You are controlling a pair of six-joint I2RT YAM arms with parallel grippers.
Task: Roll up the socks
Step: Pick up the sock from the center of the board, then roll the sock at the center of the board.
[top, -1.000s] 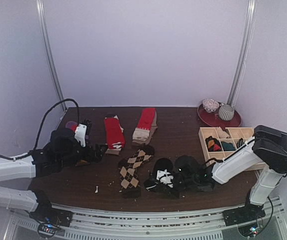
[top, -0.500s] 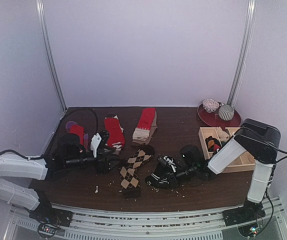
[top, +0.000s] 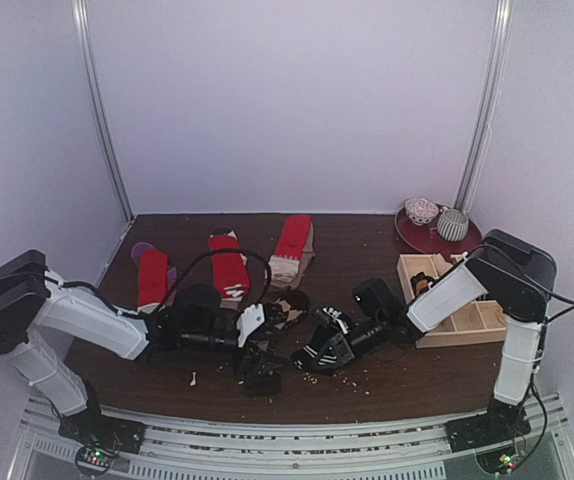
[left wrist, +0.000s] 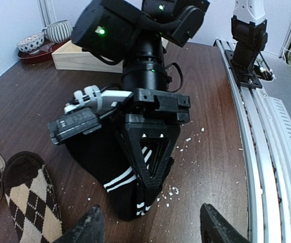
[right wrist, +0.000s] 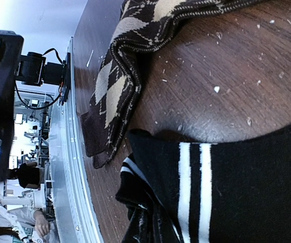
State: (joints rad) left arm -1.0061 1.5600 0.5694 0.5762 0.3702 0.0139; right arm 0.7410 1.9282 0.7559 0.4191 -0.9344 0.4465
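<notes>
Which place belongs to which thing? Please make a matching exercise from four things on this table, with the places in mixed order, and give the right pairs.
Things:
1. black striped sock
2. argyle sock
3. wooden tray
4. two bowls

Places:
A. on the red plate, far right corner
B. gripped by the right hand
C. along the right edge of the table, nearer than the plate
D. beside the striped sock, on its left in the top view

Pairs: 1-B, 2-D, 3-C, 4-A
</notes>
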